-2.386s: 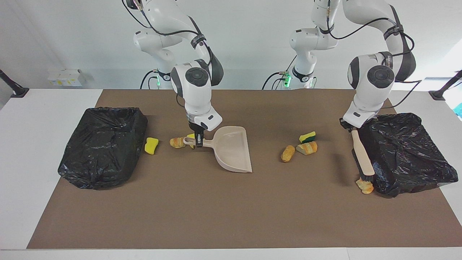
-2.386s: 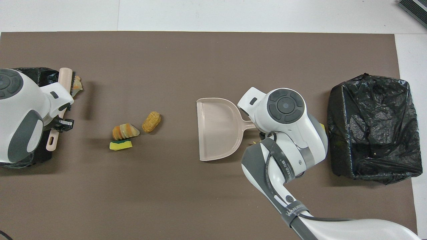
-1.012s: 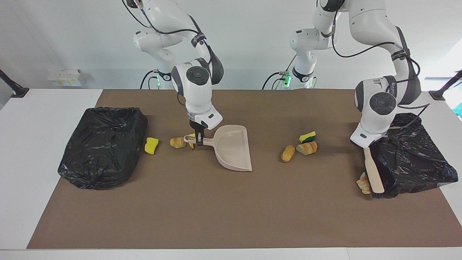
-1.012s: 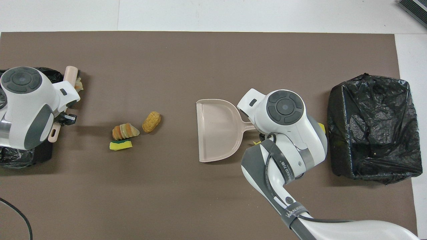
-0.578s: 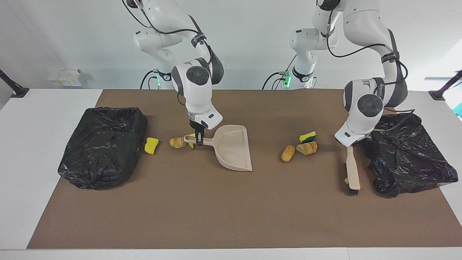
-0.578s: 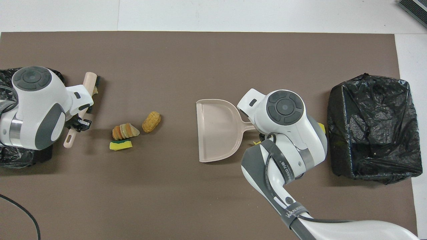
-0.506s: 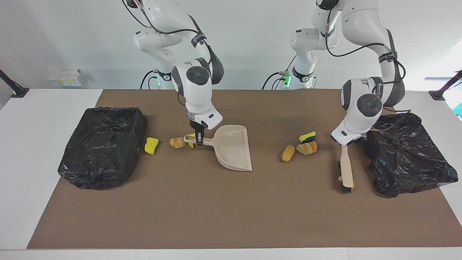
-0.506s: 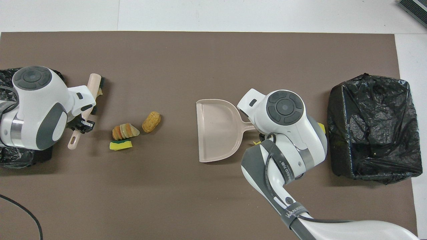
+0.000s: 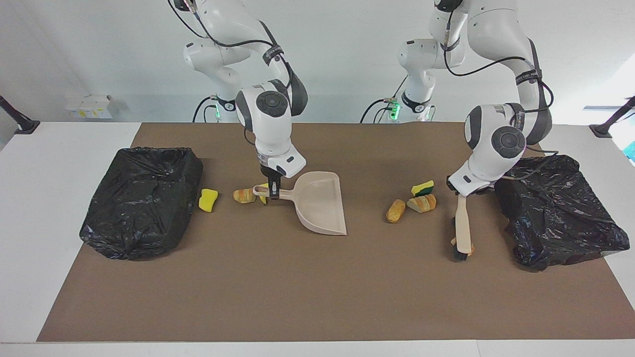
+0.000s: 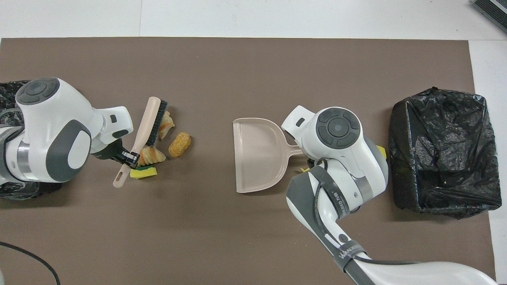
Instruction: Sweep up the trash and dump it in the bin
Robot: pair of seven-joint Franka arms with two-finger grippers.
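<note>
left gripper [image 10: 130, 157] clamping brush [image 10: 148, 122] | we are seeing pastry [image 10: 166, 123] touching bristles, dustpan-side | right gripper [image 9: 273, 189] gripping dustpan [image 9: 320, 202]

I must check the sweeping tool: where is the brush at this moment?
The brush is held by the left gripper toward the left arm's end of the table, between the black bin and three trash pieces, its bristles pushing a pastry.

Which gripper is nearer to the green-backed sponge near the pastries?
Left. The left gripper, shut on the brush, is just beside the green-backed sponge. The right gripper holds the dustpan mid-table.
</note>
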